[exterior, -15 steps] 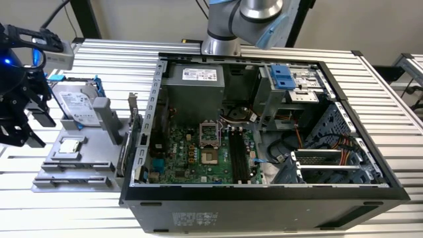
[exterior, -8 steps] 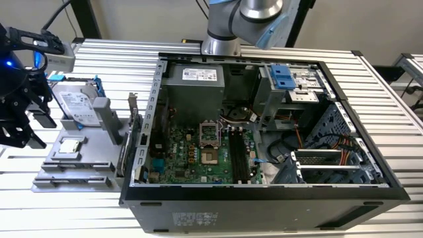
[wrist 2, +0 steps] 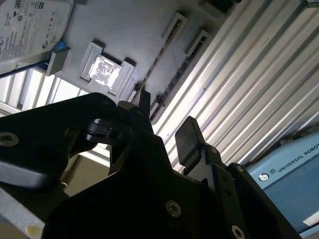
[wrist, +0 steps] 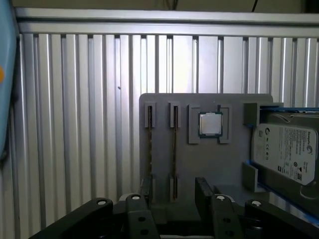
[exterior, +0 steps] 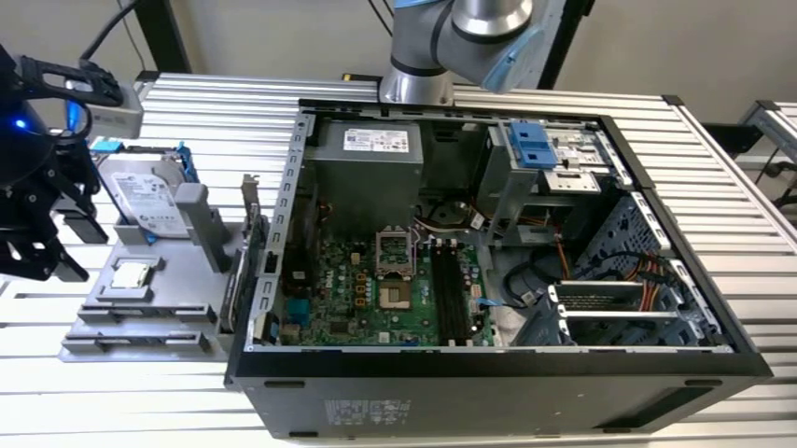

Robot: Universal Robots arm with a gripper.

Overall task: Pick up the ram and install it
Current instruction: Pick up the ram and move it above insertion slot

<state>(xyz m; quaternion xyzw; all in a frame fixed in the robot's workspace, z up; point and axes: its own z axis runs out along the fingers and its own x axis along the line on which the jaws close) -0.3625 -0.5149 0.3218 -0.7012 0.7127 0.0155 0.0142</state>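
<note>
Two slim ram sticks stand on edge in narrow slots of a grey tray point(wrist: 209, 164): one ram stick point(wrist: 174, 144) and a second ram stick point(wrist: 150, 144) beside it. My black gripper point(wrist: 174, 191) hovers over the tray's end, open, with nothing between its fingers point(wrist: 204, 191). The nearer ram stick runs in line with the gap between them. In the second wrist view the gripper point(wrist 2: 164, 117) is open above the same slots, where one ram stick point(wrist 2: 158, 57) shows as a thin dark line. In the exterior view the gripper point(exterior: 44, 247) hangs at the left of the tray point(exterior: 174, 299).
On the tray also lie a silver hard drive point(exterior: 144, 196) in a blue frame and a square silver processor chip point(exterior: 131, 275). To the exterior view's right stands an open computer case point(exterior: 498, 373) with the green motherboard point(exterior: 361, 289) and its long black memory slots point(exterior: 449, 289). The table is ribbed aluminium.
</note>
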